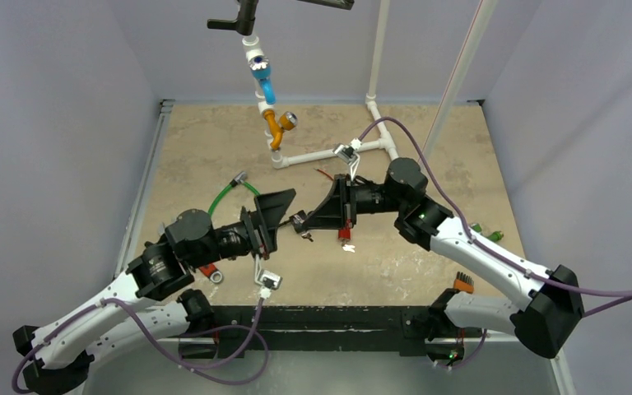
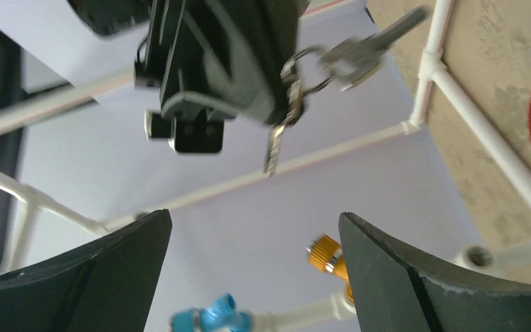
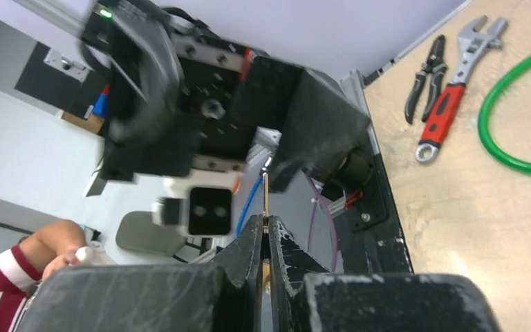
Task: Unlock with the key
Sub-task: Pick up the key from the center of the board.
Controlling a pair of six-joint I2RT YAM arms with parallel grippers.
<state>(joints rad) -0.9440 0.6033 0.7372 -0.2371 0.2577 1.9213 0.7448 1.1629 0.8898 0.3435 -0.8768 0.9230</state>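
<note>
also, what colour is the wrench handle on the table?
The wrench handle is red; it shows best in the right wrist view.

Green hose (image 3: 485,117), red-handled wrench (image 3: 449,97) and pliers (image 3: 432,62) on tabletop (image 3: 470,228)

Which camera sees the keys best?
The left wrist view: the keys dangle from the right gripper, large though blurred. The right wrist view shows only one thin key edge pinched in that shut gripper. The top view shows barely a speck between the arms.
</note>
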